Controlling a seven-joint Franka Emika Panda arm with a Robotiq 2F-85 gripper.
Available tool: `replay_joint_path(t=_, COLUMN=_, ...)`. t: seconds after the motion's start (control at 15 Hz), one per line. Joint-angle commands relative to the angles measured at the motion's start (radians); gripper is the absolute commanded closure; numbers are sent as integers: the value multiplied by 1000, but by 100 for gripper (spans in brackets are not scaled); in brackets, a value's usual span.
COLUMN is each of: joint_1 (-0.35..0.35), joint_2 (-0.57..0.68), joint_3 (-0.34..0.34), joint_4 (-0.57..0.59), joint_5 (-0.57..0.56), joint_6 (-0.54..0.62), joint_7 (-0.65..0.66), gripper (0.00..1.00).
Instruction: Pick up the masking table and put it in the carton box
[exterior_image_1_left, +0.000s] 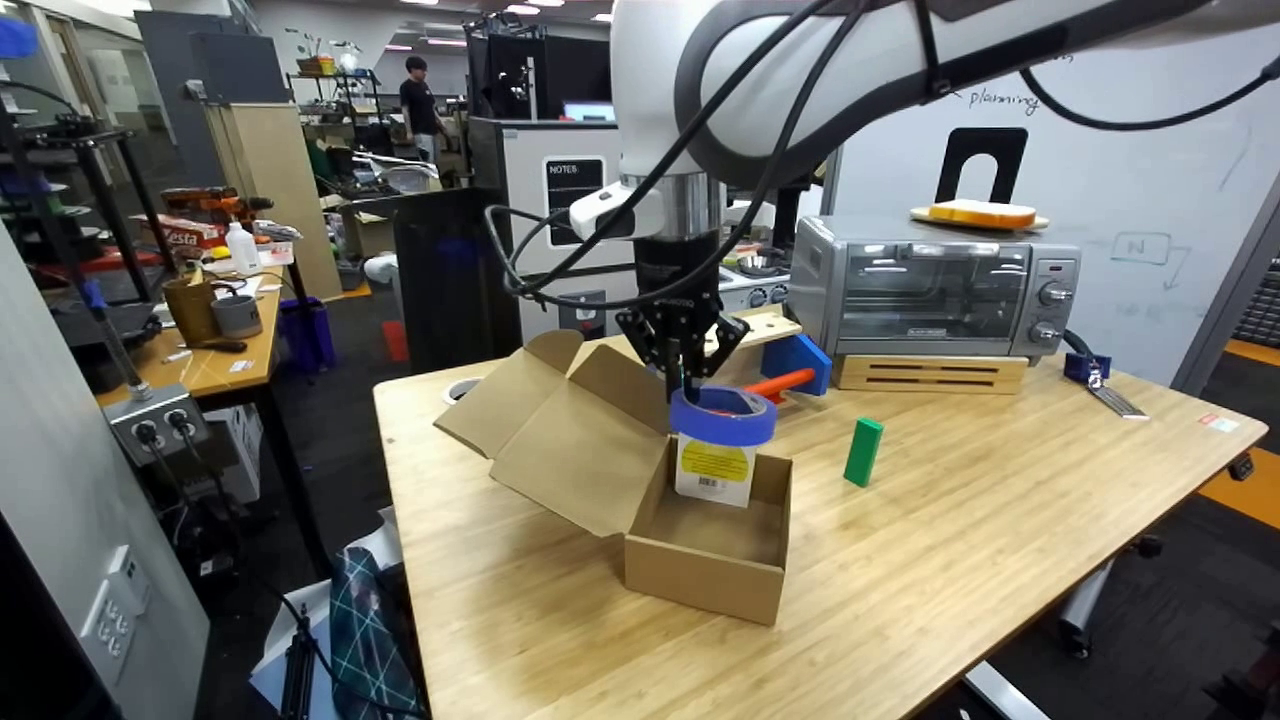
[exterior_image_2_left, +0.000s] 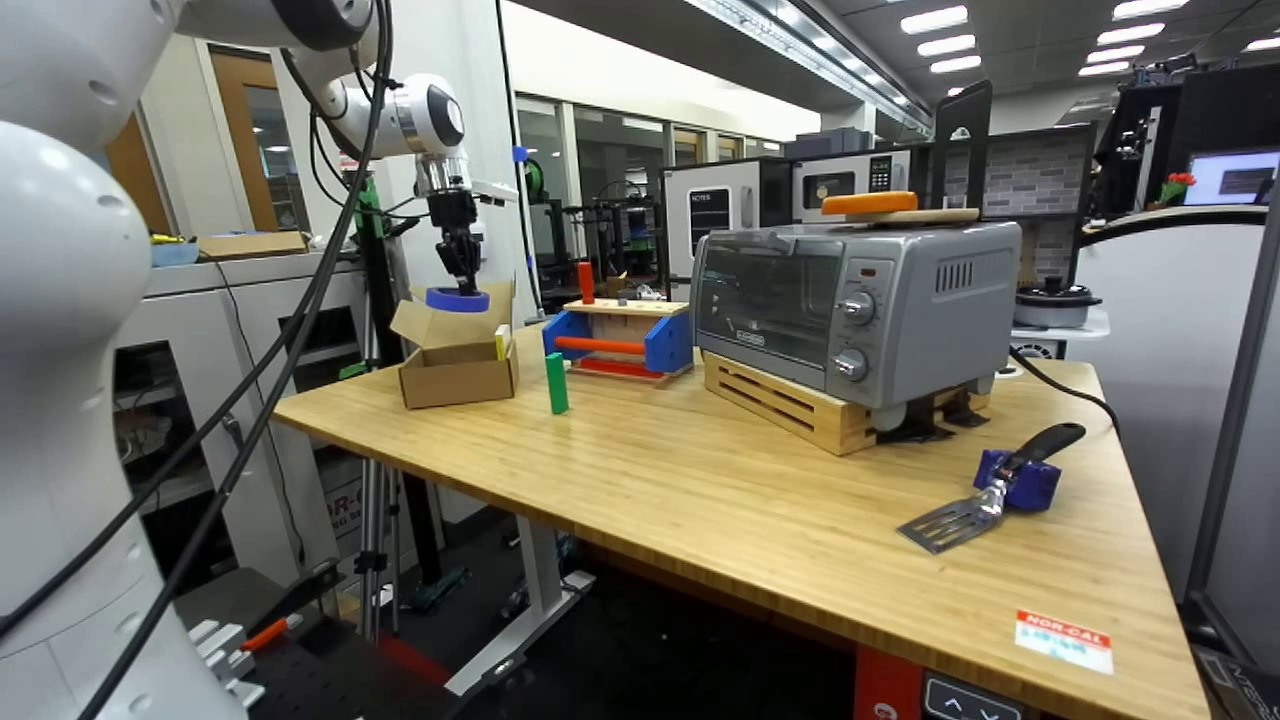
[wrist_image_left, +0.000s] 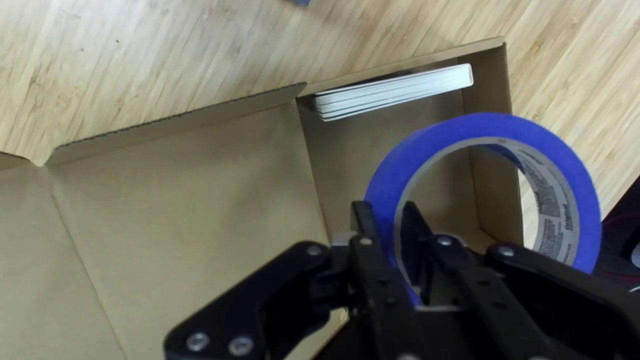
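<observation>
Masking tape (exterior_image_1_left: 722, 425), a blue ring, hangs clamped in the pincer (wrist_image_left: 386, 207); corrugated carton (exterior_image_1_left: 705, 580) below.

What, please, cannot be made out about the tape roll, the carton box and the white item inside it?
The tape roll: part of its rim, behind the gripper in the wrist view.
The carton box: floor hidden by its walls in an exterior view.
The white item: upper edge hidden by the tape roll in an exterior view; fine print too small to read there.

The hand (wrist_image_left: 386, 206) partly hides the tape (wrist_image_left: 480, 125) in the wrist view, whose edge crops the carton (wrist_image_left: 270, 175)
</observation>
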Motion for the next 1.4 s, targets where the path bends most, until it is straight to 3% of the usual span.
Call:
replay_joint_path(t=0.0, joint_1=-9, joint_2=5, joint_3=11, joint_4=-7, joint_5=36, joint_6=-23, joint_7=-3, gripper=96)
replay_joint_path(t=0.53, joint_1=-4, joint_2=60, joint_3=2, joint_4=17, joint_5=108, joint_6=-14, joint_7=4, gripper=96)
replay_joint_path(t=1.33, joint_1=-13, joint_2=187, joint_3=-37, joint_4=104, joint_5=102, joint_6=-34, joint_7=37, gripper=96)
